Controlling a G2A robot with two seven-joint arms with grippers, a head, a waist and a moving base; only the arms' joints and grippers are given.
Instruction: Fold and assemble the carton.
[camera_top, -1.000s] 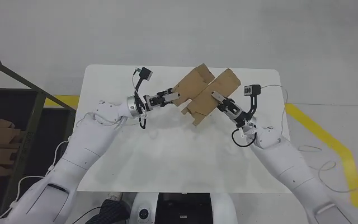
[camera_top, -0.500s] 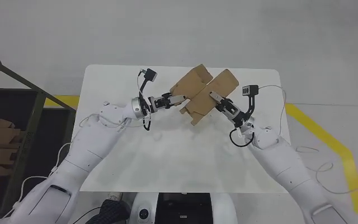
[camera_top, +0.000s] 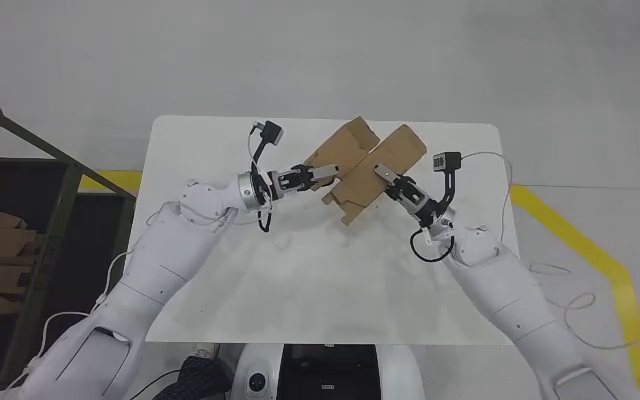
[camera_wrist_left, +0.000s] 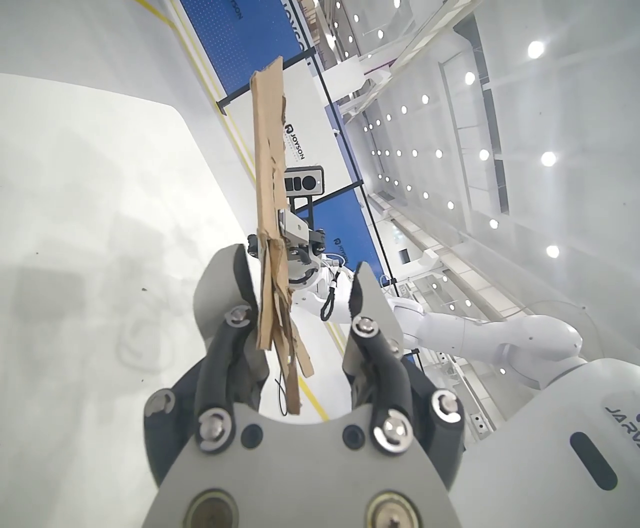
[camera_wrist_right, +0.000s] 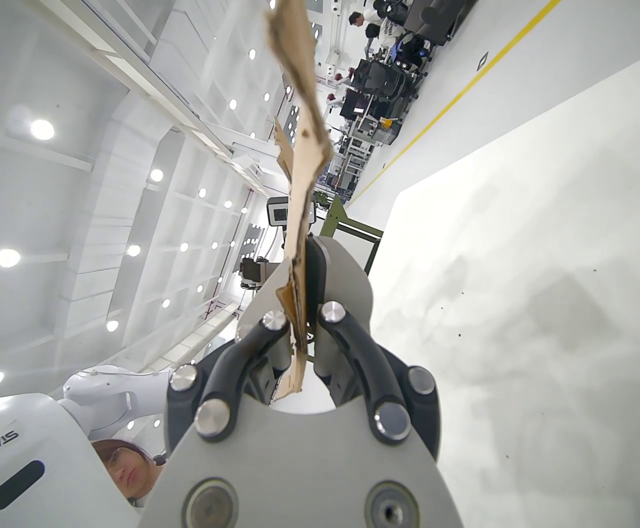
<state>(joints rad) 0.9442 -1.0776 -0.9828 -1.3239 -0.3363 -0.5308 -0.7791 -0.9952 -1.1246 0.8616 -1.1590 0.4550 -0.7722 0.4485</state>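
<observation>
A flattened brown carton (camera_top: 365, 165) hangs tilted above the far middle of the white table (camera_top: 300, 290), held between both arms. My right gripper (camera_top: 383, 175) is shut on its right flap; in the right wrist view the cardboard edge (camera_wrist_right: 302, 165) is pinched between the fingers of that gripper (camera_wrist_right: 300, 280). My left gripper (camera_top: 318, 176) sits at the carton's left end. In the left wrist view it (camera_wrist_left: 300, 295) is open, the carton's edge (camera_wrist_left: 267, 165) standing between the spread fingers and resting against one finger (camera_wrist_left: 235, 295).
A dark rack (camera_top: 40, 220) holding more cardboard (camera_top: 10, 250) stands off the table's left side. A yellow floor line (camera_top: 570, 230) runs past the right side. The near half of the table lies bare below the arms.
The left arm has shifted right, bringing its gripper further onto the carton's left end. The right arm has edged slightly left. The carton has barely moved.
</observation>
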